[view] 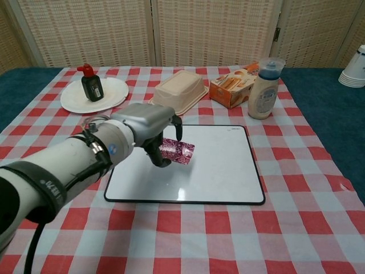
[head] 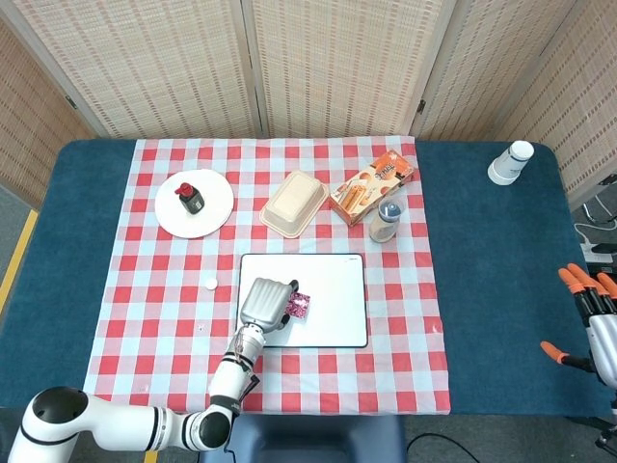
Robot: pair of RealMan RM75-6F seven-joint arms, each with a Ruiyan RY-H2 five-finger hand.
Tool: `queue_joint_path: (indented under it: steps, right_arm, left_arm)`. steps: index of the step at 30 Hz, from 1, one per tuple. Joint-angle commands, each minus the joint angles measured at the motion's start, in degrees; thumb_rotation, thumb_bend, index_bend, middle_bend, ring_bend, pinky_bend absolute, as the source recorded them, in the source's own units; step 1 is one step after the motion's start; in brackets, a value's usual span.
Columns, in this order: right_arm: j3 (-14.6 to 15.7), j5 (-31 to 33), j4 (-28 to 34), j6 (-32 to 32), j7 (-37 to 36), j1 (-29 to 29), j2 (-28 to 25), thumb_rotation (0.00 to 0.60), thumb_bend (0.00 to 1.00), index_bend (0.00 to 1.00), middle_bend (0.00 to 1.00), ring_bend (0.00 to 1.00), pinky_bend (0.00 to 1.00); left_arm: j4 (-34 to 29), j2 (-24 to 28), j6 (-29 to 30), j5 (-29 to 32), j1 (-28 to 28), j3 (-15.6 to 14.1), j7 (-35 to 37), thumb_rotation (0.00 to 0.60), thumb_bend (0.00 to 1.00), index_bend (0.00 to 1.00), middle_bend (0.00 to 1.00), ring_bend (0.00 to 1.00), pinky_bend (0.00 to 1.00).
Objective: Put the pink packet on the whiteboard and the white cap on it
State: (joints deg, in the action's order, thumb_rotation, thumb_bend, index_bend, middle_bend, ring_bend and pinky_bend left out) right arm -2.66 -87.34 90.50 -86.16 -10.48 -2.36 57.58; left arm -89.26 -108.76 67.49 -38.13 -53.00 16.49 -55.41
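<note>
The left hand (view: 149,127) hangs over the left part of the whiteboard (view: 217,171), its fingers (view: 176,127) curled round the pink packet (view: 177,150) and pinching it; the packet is above the board's surface, and the pictures do not settle whether it touches the board; in the head view the same hand (head: 266,301) covers the board's left edge, with the packet (head: 299,306) showing at its right side. The white cap (head: 209,284) lies on the checked cloth (head: 135,318) left of the whiteboard (head: 333,309), apart from it and from the hand; in the chest view the arm hides it.

Beyond the board stand other things: a white plate (view: 111,94) with a small dark bottle (view: 91,84) with a red top on it, at the far left; a cream lidded box (view: 179,91) just past the board's far edge; an orange snack box (view: 231,87) beside it; and a pale bottle with a blue cap (view: 264,88) near the board's far right corner. A stack of white cups (head: 510,161) sits on the blue table (head: 492,289) at the far right, well apart from the cloth.

The right hand (head: 590,313) is at the right edge of the head view, well away from everything, its orange-tipped fingers (head: 575,277) spread and holding nothing.
</note>
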Motion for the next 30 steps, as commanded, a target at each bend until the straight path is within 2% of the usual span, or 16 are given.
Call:
queue_joint_path:
  steps: [1, 11, 18, 21, 27, 30]
  right_arm:
    - [-0.1, 0.3, -0.1, 0.1, -0.1, 0.0, 0.0, 0.600, 0.05, 0.07, 0.00, 0.00, 0.03]
    - [-0.3, 0.5, -0.3, 0.2, -0.4, 0.0, 0.0, 0.600, 0.05, 0.07, 0.00, 0.00, 0.03]
    - [-0.4, 0.7, -0.4, 0.4, -0.1, 0.0, 0.1, 0.600, 0.05, 0.07, 0.00, 0.00, 0.03]
    - [-0.4, 0.6, -0.3, 0.4, 0.0, 0.0, 0.2, 0.600, 0.05, 0.07, 0.00, 0.00, 0.03]
    - [-0.2, 0.2, -0.3, 0.2, 0.1, 0.0, 0.2, 0.600, 0.05, 0.07, 0.00, 0.00, 0.03]
    - [0.1, -0.4, -0.2, 0.1, 0.4, 0.1, 0.2, 0.600, 0.05, 0.07, 0.00, 0.00, 0.03]
  left_arm:
    - [1.6, -1.4, -0.7, 1.1, -1.5, 0.5, -0.9, 0.600, 0.29, 0.37, 1.00, 1.00, 1.00]
    - [10.0, -5.5, -3.9, 2.7, -5.6, 1.8, -0.7, 0.600, 0.29, 0.36, 1.00, 1.00, 1.00]
    - [13.0, -6.1, -4.8, 1.5, -5.5, 1.3, 2.1, 0.600, 0.27, 0.28, 1.00, 1.00, 1.00]
    - [12.1, -5.0, -4.4, 0.8, -4.9, 1.0, 2.9, 0.600, 0.25, 0.26, 1.00, 1.00, 1.00]
    - [10.1, -1.9, -3.1, 0.3, -3.6, 0.0, 2.6, 0.600, 0.26, 0.28, 1.00, 1.00, 1.00]
    - [9.0, 3.6, -0.3, 0.5, -0.4, -0.9, 2.7, 0.600, 0.27, 0.32, 1.00, 1.00, 1.00]
